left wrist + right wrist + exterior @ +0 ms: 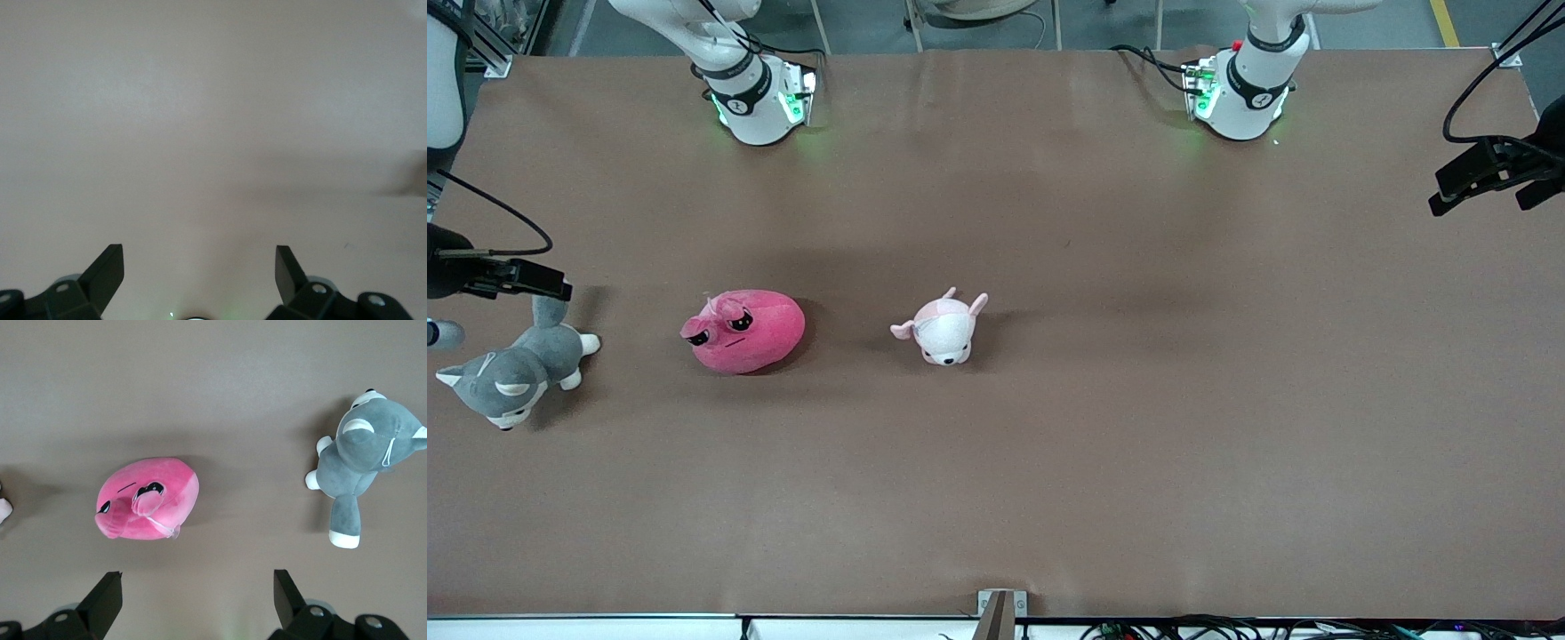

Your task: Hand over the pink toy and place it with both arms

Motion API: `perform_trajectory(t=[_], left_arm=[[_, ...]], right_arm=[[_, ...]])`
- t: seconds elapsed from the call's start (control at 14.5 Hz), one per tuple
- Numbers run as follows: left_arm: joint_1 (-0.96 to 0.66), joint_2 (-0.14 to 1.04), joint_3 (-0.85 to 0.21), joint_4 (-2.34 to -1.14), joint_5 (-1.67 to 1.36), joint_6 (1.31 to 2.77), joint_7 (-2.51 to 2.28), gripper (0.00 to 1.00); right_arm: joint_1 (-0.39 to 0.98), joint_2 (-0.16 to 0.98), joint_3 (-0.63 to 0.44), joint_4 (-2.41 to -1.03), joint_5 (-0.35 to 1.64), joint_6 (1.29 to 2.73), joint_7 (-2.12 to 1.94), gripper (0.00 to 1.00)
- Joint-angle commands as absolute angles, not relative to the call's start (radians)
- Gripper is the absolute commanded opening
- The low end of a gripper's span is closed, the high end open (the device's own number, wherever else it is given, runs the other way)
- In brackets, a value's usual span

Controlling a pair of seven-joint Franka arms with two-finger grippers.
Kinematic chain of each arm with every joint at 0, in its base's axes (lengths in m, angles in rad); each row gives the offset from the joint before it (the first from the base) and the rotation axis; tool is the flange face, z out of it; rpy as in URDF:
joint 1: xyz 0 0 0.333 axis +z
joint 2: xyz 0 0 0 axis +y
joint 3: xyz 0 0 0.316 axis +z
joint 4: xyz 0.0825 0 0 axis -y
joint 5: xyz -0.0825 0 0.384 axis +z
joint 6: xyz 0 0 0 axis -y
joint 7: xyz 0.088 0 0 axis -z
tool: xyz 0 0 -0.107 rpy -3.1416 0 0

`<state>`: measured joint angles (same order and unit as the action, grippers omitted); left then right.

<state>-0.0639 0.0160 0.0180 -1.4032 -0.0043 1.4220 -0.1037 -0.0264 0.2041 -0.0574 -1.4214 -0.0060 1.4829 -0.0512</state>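
Three plush toys, pink toy (pixel 743 331) included, lie on table (pixel 1138 400).

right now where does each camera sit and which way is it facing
Front view: high across the table, facing both arm bases; sees the pink toy, a pale pink-and-white plush and a grey plush cat.
Left wrist view: on the left arm, looking down at bare table past its open left end effector.
Right wrist view: on the right arm, looking down past its open right end effector.
Shared: front and right wrist views both show the pink toy and grey cat.
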Motion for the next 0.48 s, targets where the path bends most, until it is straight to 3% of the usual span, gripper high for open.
perform_trajectory(t=[0.0, 0.41], left_arm=[[-0.069, 0.003, 0.026, -1.405, 0.005, 1.428, -0.094, 1.00], [-0.067, 0.003, 0.026, -1.405, 0.005, 1.428, -0.094, 1.00]], right_arm=[[-0.021, 0.157, -0.049, -1.431, -0.012, 1.445, -0.046, 1.00], [-0.020, 0.109, -0.048, -1.436, -0.002, 1.393, 0.006, 1.00]])
